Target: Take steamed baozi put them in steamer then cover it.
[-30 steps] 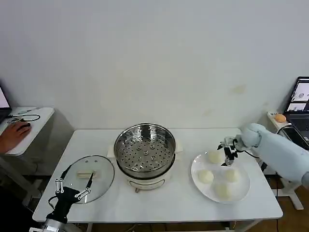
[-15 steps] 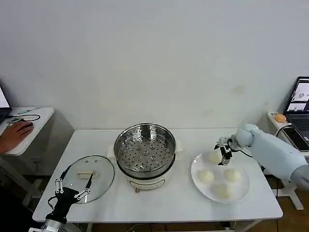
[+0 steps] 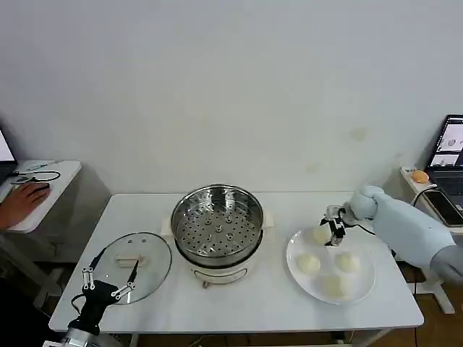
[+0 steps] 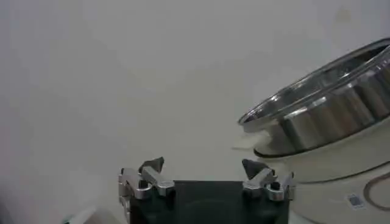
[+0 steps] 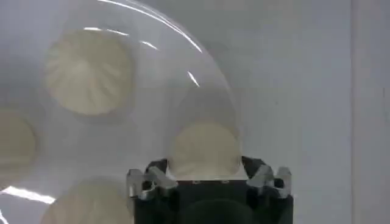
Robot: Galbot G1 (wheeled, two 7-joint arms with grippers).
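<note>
Right gripper (image 3: 333, 230): fingers spread, straddling the bun (image 3: 320, 234) at the plate's 11 o'clock edge; jaws not yet pressed on it.
Plate (image 3: 362, 288): white, at 3 o'clock from the steamer; carries four buns, the other three (image 3: 309, 264) nearer the table's front.
Steamer (image 3: 217, 225): table centre, basket bare.
Lid (image 3: 132, 257): flat on the table at 8 o'clock from the steamer.
Left gripper (image 3: 108, 278): fingers spread, hanging over the lid's front rim.
Table (image 3: 253, 303): white.
</note>
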